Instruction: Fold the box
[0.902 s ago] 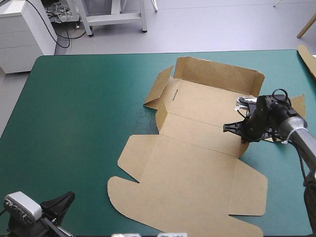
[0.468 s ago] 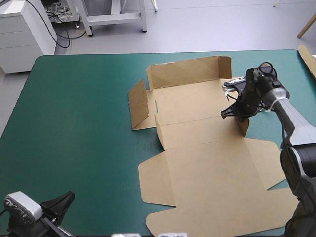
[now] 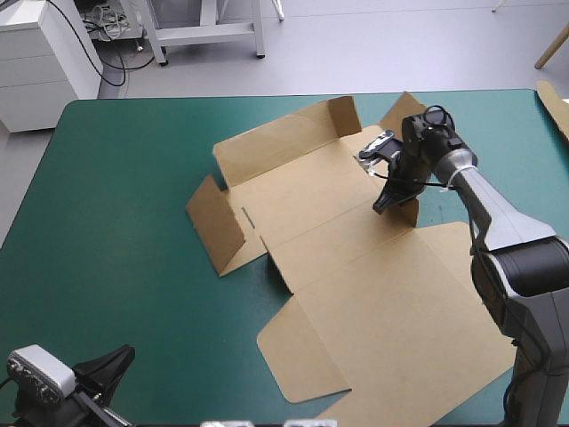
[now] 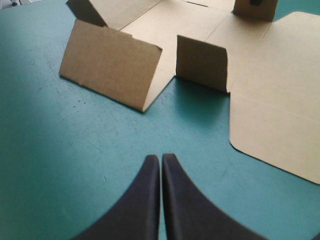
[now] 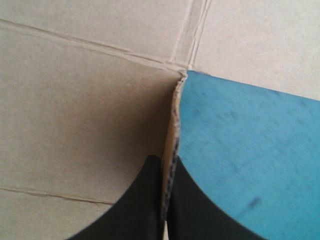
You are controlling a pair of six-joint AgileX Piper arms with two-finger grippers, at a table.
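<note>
The brown box (image 3: 356,267) lies open on the teal-green cover, turned at an angle. Its back and left walls stand up and its wide lid lies flat toward the near right. My right gripper (image 3: 386,203) is at the raised right side wall, shut on its edge. In the right wrist view that board edge runs between the right gripper (image 5: 167,165) fingers, with the box floor (image 5: 75,115) on one side. My left gripper (image 3: 120,358) is held still well above the table at the near left corner, away from the box. In its own view the left gripper (image 4: 161,161) is shut and empty, the raised wall (image 4: 112,65) ahead of it.
Bare teal-green cover (image 3: 116,196) stretches across the left half of the table. A strip of more brown board (image 3: 556,105) pokes in at the far right corner. The lid's near corner reaches the table's front edge.
The right gripper has swung the box counter-clockwise and drawn it left and farther back. The lid now points near right. The left arm has not moved.
</note>
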